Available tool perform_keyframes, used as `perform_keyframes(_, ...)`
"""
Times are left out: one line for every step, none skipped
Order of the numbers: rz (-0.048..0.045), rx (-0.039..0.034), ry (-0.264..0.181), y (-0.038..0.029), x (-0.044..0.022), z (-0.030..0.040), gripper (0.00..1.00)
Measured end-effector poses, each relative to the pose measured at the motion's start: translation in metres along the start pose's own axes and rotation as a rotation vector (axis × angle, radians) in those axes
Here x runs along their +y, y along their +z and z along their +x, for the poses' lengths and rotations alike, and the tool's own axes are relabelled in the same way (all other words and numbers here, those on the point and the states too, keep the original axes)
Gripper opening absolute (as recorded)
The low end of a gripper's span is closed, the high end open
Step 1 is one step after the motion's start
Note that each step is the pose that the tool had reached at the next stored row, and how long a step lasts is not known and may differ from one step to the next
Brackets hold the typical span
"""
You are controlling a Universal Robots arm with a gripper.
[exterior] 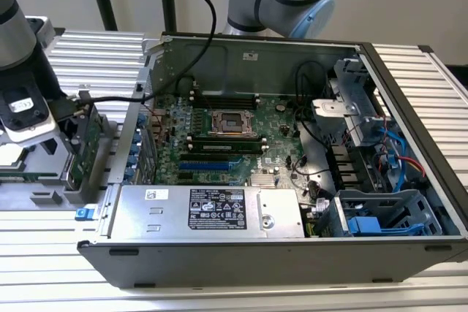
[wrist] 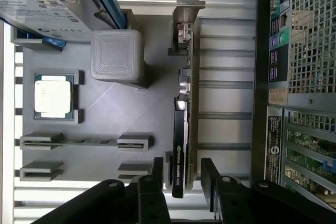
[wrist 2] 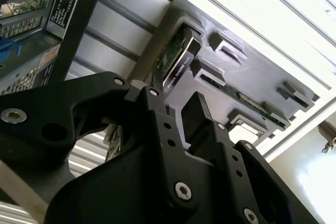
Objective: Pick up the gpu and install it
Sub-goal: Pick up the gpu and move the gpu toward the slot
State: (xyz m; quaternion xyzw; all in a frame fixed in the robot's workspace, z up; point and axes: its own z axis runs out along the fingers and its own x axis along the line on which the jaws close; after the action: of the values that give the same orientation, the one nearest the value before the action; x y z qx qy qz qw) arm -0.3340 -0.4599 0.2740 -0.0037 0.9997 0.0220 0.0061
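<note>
Straddling the upright gpu in its grey holder with the gripper spread open; best centred squarely on the card's edge before clamping.

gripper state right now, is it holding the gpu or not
Gripper: open, one finger on each side of the gpu, not clamped on it.

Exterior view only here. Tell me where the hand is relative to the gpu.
Observer: In the first wrist view the hand straddles the end of the gpu, a finger on each side with gaps: open.
Operator: Name two other things in the tray.
Observer: A cpu lies flat in a pocket; a memory stick stands in a slot.
Operator: Give the bracket's end.
Observer: The bracket is at the end away from the hand.
</note>
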Motion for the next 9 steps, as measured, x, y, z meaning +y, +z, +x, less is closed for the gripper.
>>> perform_keyframes(0.0001, 0.0000, 0.000, 0.0005, 0.0000, 0.0000, 1.00)
perform_keyframes(0.0000, -0.0001, 0.000, 0.0011, -0.0001, 0.0000, 1.00)
perform_keyframes(0.0001, 0.0000, 0.000, 0.0017, -0.0001, 0.0000, 1.00)
perform_keyframes(0.0001, 0.0000, 0.000, 0.0022, -0.0001, 0.0000, 1.00)
perform_keyframes(0.0001, 0.0000, 0.000, 0.0029, -0.0001, 0.0000, 1.00)
perform_keyframes(0.0001, 0.0000, 0.000, 0.0033, -0.0001, 0.0000, 1.00)
perform_keyframes(0.0001, 0.0000, 0.000, 0.0039, -0.0002, 0.0000, 1.00)
perform_keyframes(0.0001, 0.0000, 0.000, 0.0045, -0.0002, 0.0001, 1.00)
perform_keyframes(0.0001, 0.0000, 0.000, 0.0051, -0.0002, 0.0001, 1.00)
